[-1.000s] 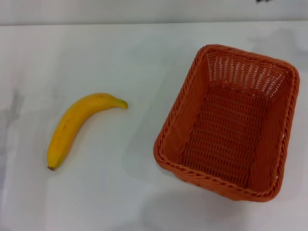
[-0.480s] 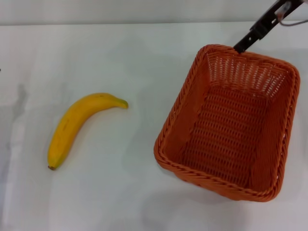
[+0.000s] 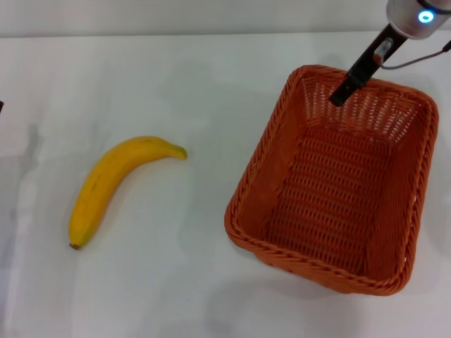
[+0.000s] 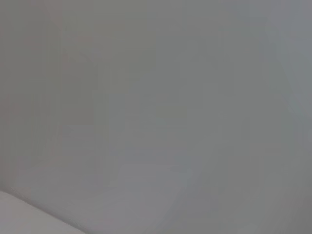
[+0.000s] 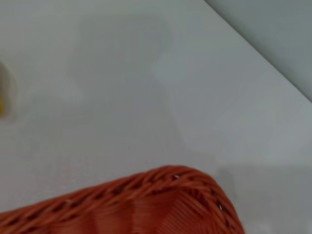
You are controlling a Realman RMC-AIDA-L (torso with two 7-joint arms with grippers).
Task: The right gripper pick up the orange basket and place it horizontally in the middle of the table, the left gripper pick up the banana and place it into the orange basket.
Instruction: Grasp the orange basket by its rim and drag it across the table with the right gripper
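The orange basket (image 3: 262, 169) stands open side up on the right of the white table (image 3: 197, 91), lying at a slant. My right gripper (image 3: 340, 96) reaches in from the far right, below the arm head with its blue ring light (image 3: 425, 16). Its one visible black finger hangs over the basket's far rim, tip just inside. The right wrist view shows a rim corner of the basket (image 5: 161, 190) close up. The banana (image 3: 120, 184) lies alone on the left of the table. A dark sliver of my left gripper (image 3: 1, 106) shows at the left edge.
Bare white tabletop lies between banana and basket. The table's far edge meets a grey wall (image 3: 211, 17). The left wrist view shows only a grey surface.
My right gripper has come in from the far right and lowered over the basket's far rim; its ring light is now in view. Basket and banana have not moved.
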